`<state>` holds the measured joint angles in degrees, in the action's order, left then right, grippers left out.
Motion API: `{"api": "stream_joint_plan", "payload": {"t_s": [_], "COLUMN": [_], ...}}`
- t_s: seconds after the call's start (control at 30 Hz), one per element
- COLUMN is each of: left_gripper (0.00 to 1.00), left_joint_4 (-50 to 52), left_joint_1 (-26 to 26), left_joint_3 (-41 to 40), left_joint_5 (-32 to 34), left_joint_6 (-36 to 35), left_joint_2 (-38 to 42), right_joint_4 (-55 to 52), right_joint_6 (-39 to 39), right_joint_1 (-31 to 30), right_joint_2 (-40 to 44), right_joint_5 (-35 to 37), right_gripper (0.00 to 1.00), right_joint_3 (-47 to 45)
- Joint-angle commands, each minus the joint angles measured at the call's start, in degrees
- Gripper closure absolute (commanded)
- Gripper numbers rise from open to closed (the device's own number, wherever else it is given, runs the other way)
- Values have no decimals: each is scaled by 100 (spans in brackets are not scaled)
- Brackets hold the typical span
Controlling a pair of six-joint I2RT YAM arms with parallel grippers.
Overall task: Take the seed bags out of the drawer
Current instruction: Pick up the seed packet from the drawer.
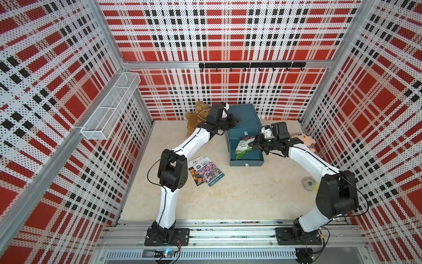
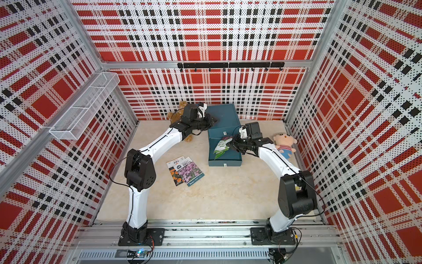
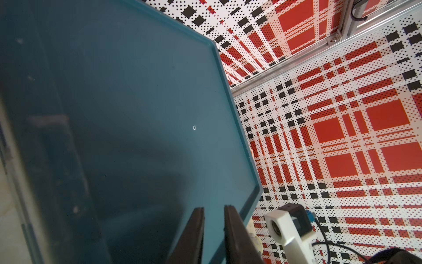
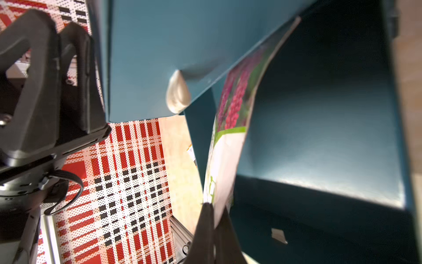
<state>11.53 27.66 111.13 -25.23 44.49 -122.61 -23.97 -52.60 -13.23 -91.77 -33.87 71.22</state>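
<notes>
The teal cabinet [image 1: 245,116] stands at the back with its bottom drawer [image 1: 246,162] pulled out. My right gripper [image 1: 251,144] is shut on the edge of a green-and-white seed bag [image 1: 243,147] with pink flowers, holding it tilted above the drawer. In the right wrist view the bag [image 4: 230,137] curves away from the pinching fingers [image 4: 206,219]. Two more seed bags lie overlapping on the table, one orange [image 1: 196,171] and one purple [image 1: 211,171]. My left gripper [image 1: 236,120] rests on the cabinet top [image 3: 137,114], its fingers [image 3: 196,228] narrowly apart with nothing between them.
A brown teddy bear [image 1: 194,116] lies left of the cabinet and a doll [image 2: 284,142] lies to its right. A grey roll [image 1: 308,182] sits near the right arm. A wire basket [image 1: 112,107] hangs on the left wall and a hook rail [image 1: 251,65] on the back wall.
</notes>
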Motion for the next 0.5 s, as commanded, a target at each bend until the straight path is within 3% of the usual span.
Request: {"api": "stream_joint_plan", "payload": {"t_s": [0.0,0.27,0.47], "left_gripper": [77,78,78], "left_joint_4": [612,585,587], "left_joint_1": [3,38,50], "left_joint_3": [-282,-330,-342], "left_joint_5": [128,158,181], "left_joint_6": [-116,-94,-81], "left_joint_2": [-124,-97,-76], "right_joint_4": [-164,-533,-949], "right_joint_6": [-13,372,690], "right_joint_1": [119,146,181], "right_joint_2": [228,183,616], "right_joint_5": [-59,97,97], "right_gripper": [100,100,100], "right_joint_3": [-175,-138,-193]}}
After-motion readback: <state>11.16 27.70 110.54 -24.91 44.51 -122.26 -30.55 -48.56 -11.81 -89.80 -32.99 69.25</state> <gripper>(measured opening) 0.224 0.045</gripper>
